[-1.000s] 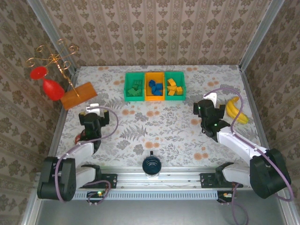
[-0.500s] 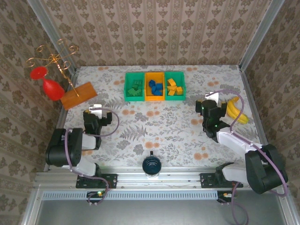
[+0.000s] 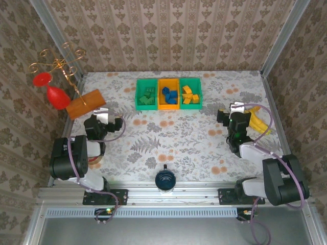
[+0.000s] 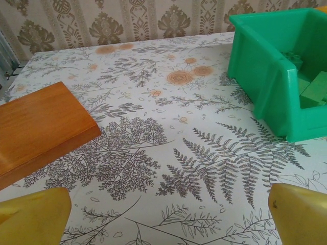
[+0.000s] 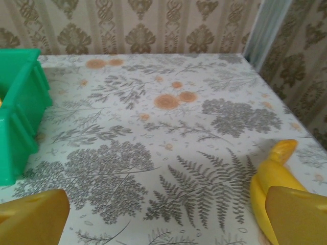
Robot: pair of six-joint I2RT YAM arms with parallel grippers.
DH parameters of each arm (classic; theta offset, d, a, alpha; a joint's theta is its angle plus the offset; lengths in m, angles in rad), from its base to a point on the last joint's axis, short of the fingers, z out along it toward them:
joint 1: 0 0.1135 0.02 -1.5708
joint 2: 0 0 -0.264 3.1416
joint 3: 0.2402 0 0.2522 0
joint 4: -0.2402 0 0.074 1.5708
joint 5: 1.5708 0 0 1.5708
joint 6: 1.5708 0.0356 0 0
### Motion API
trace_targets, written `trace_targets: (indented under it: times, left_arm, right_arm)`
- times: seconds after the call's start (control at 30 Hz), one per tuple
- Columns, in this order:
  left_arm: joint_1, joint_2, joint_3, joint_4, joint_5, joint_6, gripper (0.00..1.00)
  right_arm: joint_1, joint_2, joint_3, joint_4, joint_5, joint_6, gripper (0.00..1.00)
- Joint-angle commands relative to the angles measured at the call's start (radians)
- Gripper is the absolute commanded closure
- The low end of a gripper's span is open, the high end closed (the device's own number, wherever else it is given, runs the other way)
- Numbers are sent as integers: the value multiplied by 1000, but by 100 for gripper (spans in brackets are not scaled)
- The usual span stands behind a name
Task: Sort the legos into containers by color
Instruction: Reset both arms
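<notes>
Fern-print table point(image 3: 173, 140) is holding the containers point(image 3: 168, 107) w/ legos point(image 3: 169, 95) sitting color-sorted inside, while left gripper point(image 4: 168, 224) & right gripper point(image 5: 163, 219) are gaping wide, empty.

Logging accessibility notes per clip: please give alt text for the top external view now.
Three joined bins at the far side of the table hold sorted legos: green in the left, blue in the orange middle, orange-yellow in the right. The left gripper is open near a wooden block, the right gripper open beside a banana.

No readable text, labels, brands, numbers or signs anywhere.
</notes>
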Motion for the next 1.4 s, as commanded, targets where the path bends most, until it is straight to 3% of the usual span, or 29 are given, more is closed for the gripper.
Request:
trace_targets:
  times: [0.0, 0.33, 0.47, 0.6, 1.37]
  left_arm:
    - [3, 2, 3, 2, 42, -14, 0]
    - [3, 1, 3, 5, 41, -15, 0]
    - [3, 2, 3, 3, 41, -12, 0]
    - [3, 2, 3, 2, 41, -12, 0]
    - [2, 2, 2, 2, 40, -11, 0]
  right_arm:
    - [-16, 53, 0, 91, -92, -27, 0]
    - [-93, 243, -23, 273, -210, 24, 0]
    - [-108, 229, -20, 246, -248, 31, 0]
    - [-123, 233, -9, 227, -391, -5, 0]
    - [-124, 231, -11, 230, -394, -5, 0]
